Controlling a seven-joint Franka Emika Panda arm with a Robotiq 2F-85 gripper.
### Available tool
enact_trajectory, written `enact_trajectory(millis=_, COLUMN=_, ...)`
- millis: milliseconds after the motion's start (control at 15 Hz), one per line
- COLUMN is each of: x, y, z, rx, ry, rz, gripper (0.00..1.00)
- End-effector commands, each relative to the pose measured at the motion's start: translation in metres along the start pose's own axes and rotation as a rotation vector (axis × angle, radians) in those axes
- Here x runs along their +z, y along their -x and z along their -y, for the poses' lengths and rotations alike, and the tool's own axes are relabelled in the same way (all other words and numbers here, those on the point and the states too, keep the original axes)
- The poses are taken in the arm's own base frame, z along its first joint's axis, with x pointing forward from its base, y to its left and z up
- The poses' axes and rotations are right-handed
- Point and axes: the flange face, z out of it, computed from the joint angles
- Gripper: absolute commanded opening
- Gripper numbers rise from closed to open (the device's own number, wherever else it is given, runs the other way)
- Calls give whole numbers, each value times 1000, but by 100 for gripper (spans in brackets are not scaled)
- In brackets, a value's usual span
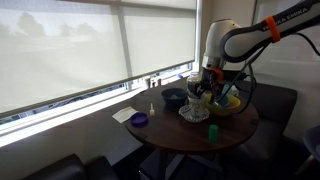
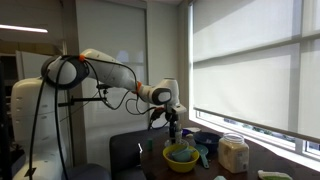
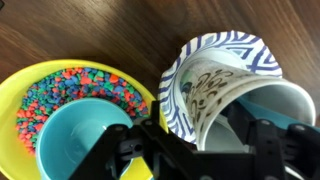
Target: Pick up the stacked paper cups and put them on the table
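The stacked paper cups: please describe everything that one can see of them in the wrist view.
The stacked paper cups look off-white, of paper, with a brown print on the outer wall and a pale inside. They stand upright in a blue-and-white striped paper bowl on the dark wooden table, beside a yellow bowl. The gripper is close over them; whether it touches them cannot be told.

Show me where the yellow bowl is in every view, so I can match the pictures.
In an exterior view: the yellow bowl is right of centre, just right of the arm's end.
In an exterior view: it is at bottom centre, below the arm's end.
Wrist view: it fills the left half, holding colourful pieces.
Shared landmark: the gripper, close beside the bowl.
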Motion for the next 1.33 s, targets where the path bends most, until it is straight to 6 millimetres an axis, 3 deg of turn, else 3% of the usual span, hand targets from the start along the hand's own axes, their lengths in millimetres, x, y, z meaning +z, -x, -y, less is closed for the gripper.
enact_trajectory(millis=0, x=1, y=-3, z=12, rx=-27, ry=-56, rz=-8, gripper=41)
enact_trajectory(millis=333, x=-4, y=-3, z=17, rx=-46, ry=-94, rz=-22, gripper=7)
enact_trajectory(millis=467, x=-13, y=-2, z=17, rx=-56, ry=-114, rz=-17, gripper=1)
enact_trajectory(millis=600, x=-53, y=7, z=17, rx=-106, ry=-183, rz=-45, gripper=0)
enact_trajectory(millis=667, x=-85, y=11, z=11, rx=-130, ry=-236, rz=-74, gripper=1)
enact_trajectory(millis=800, x=-127, y=8, z=-3, rx=-141, ry=-311, rz=-137, gripper=1)
enact_trajectory(millis=933, x=-174, y=0, z=-33, rx=-94, ry=-337, rz=-225, gripper=1)
enact_trajectory(millis=1067, x=-209, y=-11, z=-79, rx=14, ry=-355, rz=-287, gripper=1)
enact_trajectory(millis=1200, x=-230, y=-30, z=-134, rx=109, ry=-386, rz=-322, gripper=1)
enact_trajectory(millis=1267, x=-228, y=-41, z=-158, rx=155, ry=-384, rz=-320, gripper=1)
